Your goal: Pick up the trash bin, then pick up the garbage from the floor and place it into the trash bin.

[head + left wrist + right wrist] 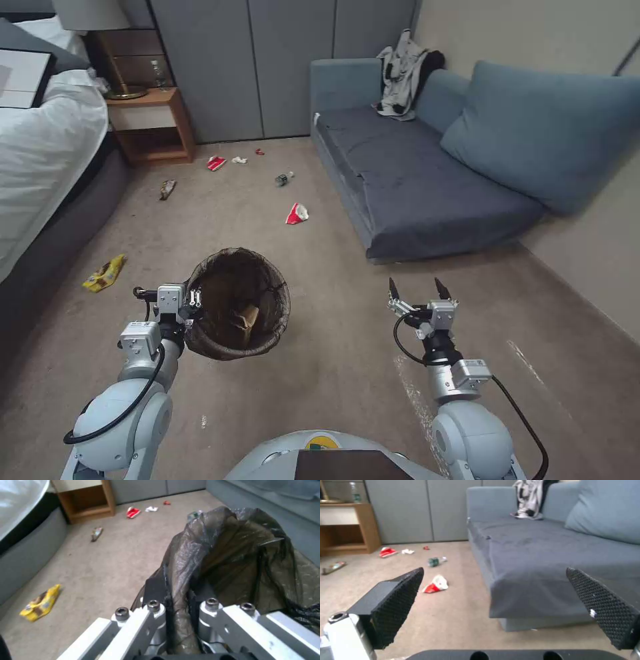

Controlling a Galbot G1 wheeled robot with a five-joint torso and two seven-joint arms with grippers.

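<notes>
Looking down from the head view, the trash bin (238, 303) was seen held off the carpet (347, 373) by the left gripper (195, 298), whose fingers were pinched on the near-left part of the bagged rim, a brown paper wrapper (248, 317) lying inside. The right gripper (419, 288) was held empty and spread wide, level with the bin and well to its right. The nearest red-and-white packet (297, 213) lay ahead, about midway between the two arms, beside the sofa (427, 193). From the left wrist view, the dark bag (233, 555) was shown clamped between the fingers (155, 592), and the yellow wrapper (40, 603) lay off by the bed (20, 552). From the right wrist view, the packet (435, 584) was framed ahead between the parted pads (398, 600), its long axis seemingly slanted across the approach, though this could not be judged firmly; the small bottle (436, 561) lay farther on.
</notes>
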